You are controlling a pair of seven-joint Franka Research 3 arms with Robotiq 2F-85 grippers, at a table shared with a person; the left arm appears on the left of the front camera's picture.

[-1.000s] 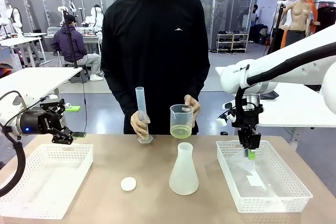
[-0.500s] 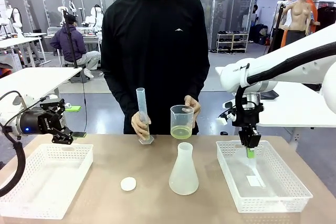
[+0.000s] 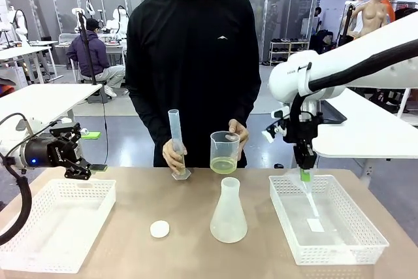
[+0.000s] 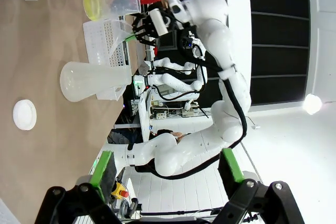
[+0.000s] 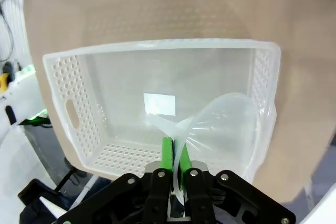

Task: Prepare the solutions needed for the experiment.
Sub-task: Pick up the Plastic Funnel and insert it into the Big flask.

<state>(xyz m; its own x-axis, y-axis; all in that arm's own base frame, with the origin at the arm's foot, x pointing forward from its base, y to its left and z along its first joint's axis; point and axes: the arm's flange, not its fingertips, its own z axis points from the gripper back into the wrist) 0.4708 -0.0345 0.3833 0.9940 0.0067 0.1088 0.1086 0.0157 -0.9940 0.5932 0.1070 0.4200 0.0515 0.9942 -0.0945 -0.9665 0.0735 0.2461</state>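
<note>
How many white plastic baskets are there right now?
2. The left basket lies on the robot's left side; the right basket lies on its right side. None seems hidden.

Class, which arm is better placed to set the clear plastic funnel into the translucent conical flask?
Right, likely: right gripper is shut on the funnel, near the flask; left gripper stands open, farther away.

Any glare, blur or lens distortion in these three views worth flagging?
Front view: even light, sharp throughout. Left wrist view: rolled sideways, and a lamp flares at the edge. Right wrist view: the basket rim bows from the wide lens, the table looks washed out, and the clear funnel is soft.
</note>
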